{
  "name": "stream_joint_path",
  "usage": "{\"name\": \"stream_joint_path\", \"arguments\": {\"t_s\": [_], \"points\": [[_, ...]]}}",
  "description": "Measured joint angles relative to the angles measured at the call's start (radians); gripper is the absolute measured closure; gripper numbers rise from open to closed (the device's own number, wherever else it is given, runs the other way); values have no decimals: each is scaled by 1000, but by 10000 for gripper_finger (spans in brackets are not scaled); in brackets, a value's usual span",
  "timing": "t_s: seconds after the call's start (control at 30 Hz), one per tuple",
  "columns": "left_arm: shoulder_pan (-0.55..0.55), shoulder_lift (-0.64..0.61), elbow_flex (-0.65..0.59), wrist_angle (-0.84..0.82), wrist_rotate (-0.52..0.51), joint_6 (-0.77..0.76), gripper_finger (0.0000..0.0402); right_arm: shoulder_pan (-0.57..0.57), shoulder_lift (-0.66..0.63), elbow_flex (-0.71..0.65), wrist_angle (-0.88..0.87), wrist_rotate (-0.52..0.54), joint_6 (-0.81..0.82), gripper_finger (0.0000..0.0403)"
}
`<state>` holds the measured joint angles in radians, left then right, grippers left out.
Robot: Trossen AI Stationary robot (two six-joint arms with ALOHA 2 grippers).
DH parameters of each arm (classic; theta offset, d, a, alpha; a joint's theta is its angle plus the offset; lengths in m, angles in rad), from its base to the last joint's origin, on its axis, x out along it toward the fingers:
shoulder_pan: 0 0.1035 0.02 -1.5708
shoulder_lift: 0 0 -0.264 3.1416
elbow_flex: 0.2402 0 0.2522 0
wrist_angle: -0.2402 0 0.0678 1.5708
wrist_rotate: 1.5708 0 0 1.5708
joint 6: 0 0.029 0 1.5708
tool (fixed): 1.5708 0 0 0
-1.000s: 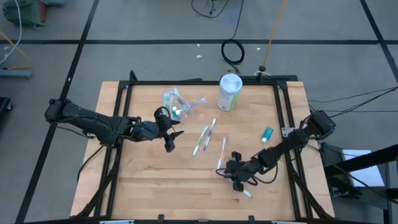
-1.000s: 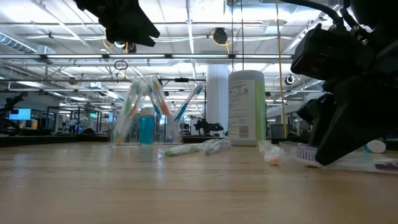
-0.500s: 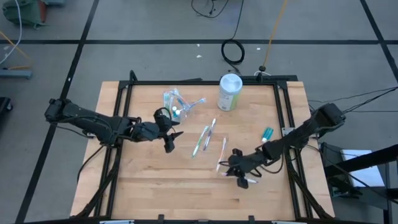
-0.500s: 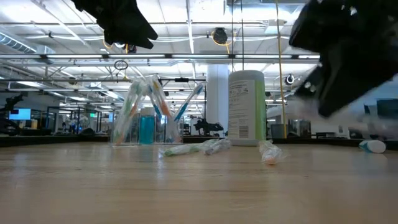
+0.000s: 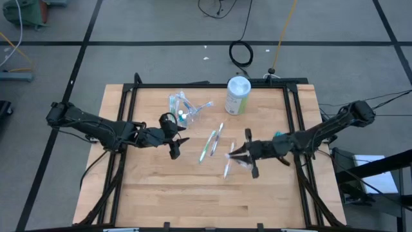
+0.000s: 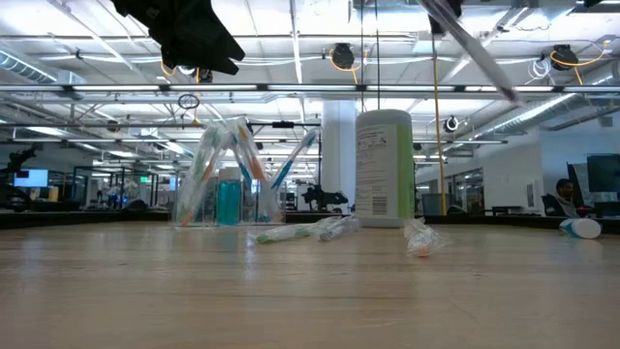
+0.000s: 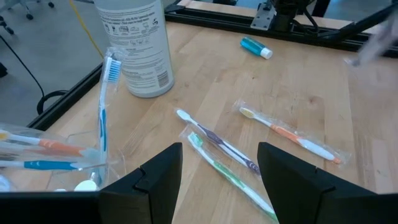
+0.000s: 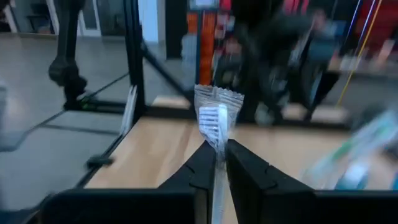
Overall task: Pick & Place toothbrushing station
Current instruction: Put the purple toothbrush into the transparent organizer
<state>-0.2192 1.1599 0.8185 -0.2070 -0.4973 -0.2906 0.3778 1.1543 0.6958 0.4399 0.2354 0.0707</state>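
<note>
Left end effector hovers above the pale wooden bench, fingers apart, empty, same place as a second ago. Just beyond it sits the small clear plastic cup, upright, bristling with slim toothbrushes. Mid-bench: three wrapped toothbrushes lying flat in crinkly film, near the pale-green cylindrical canister with white lid. Change: right end effector was low at the near edge a second ago; now it's raised, clamped on a cellophane-wrapped white toothbrush. We read that as pick done, carry to cup next.
</note>
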Motion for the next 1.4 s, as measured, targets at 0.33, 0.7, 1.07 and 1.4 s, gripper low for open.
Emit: {"name": "stream_joint_path", "arguments": {"t_s": [0.33, 0.7, 1.07, 1.4], "points": [[0, -11, 0, 1, 0, 31, 186, -91, 2, 1, 309, -2, -445, 376], [0, -87, 0, 2, -58, 62, 186, -327, 185, 2, 848, -256, -598, 379], [2, -97, 0, 9, -106, 150, 186, -486, 381, 2, 963, -292, -370, 378], [67, 81, 1, 442, 13, 447, 186, -490, 410, 2, 959, -293, -341, 379]]}}
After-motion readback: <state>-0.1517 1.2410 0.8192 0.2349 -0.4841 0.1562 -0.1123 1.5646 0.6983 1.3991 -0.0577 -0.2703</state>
